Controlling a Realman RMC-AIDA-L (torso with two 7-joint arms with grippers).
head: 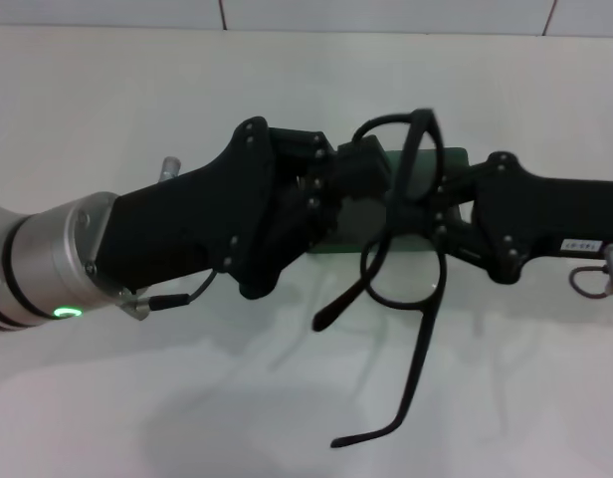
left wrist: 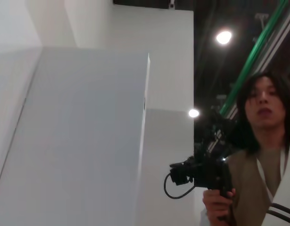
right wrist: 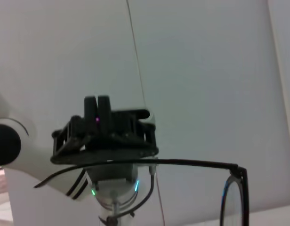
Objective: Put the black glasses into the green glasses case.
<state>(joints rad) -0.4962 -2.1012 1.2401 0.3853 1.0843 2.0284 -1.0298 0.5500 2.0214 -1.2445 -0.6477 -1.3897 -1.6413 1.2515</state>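
The black glasses (head: 423, 349) hang in the air at mid-table, lenses one above the other and both temples unfolded toward me. My left gripper (head: 371, 164) reaches in from the left and is shut on nothing. My right gripper (head: 441, 209) comes in from the right, its fingertips closed on the frame near the bridge. The green glasses case (head: 452, 159) lies on the table behind and below both grippers, mostly hidden. The right wrist view shows one temple (right wrist: 192, 163) and a lens close up. The left wrist view shows none of the task's things.
The white table (head: 137, 398) runs to a tiled wall (head: 386, 12) at the back. In the right wrist view my left arm's wrist (right wrist: 105, 136) sits behind the temple. The left wrist view looks up at a person holding a camera (left wrist: 206, 172).
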